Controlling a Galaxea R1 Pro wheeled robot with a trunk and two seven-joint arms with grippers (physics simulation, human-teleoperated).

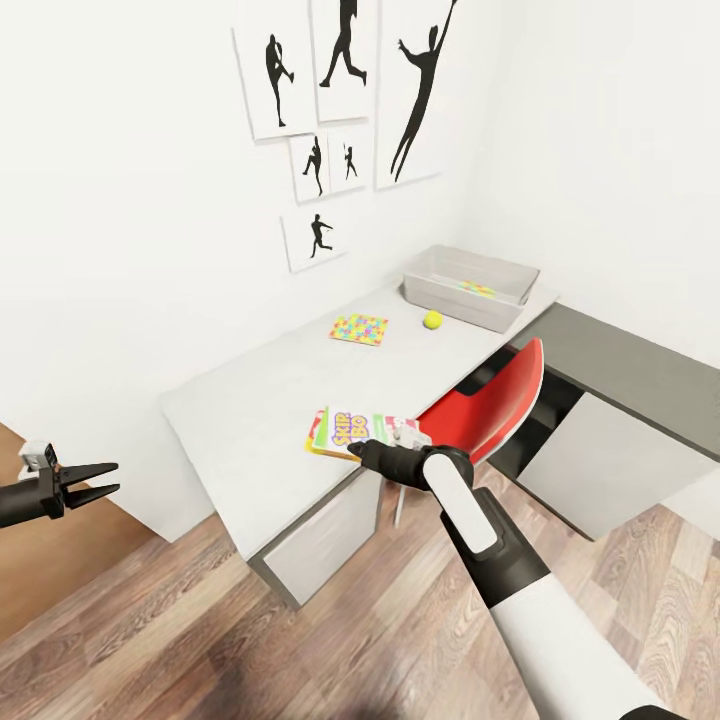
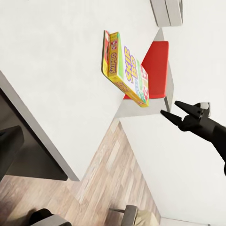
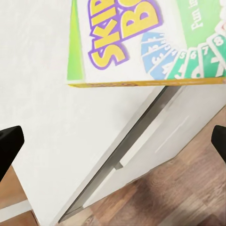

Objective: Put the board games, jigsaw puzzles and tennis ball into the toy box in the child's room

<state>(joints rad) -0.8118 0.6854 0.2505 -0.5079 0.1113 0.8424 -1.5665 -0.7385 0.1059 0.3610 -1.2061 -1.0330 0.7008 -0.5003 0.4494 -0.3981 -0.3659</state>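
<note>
The green-red-white Skip-Bo board game [image 1: 345,432] [image 2: 125,68] [image 3: 141,42] lies flat at the front edge of the table [image 1: 260,400]. My right gripper [image 1: 370,452] [image 2: 175,111] [image 3: 113,143] hovers just in front of it, open, with nothing between its fingers. Farther back on the table lie a mosaic jigsaw puzzle [image 1: 358,328] and the tennis ball [image 1: 432,319]. At the far end, the grey toy box [image 1: 440,290] has another mosaic square [image 1: 478,288] inside it. Out to the left, away from the table, my left gripper [image 1: 108,477] is open and empty.
A red chair [image 1: 495,405] [image 2: 157,66] is pushed in beside the Skip-Bo box. A lower dark grey unit [image 1: 620,370] runs off to the right. Grey drawers [image 1: 325,530] sit under the table's near end. Wood floor [image 1: 300,650] lies in front.
</note>
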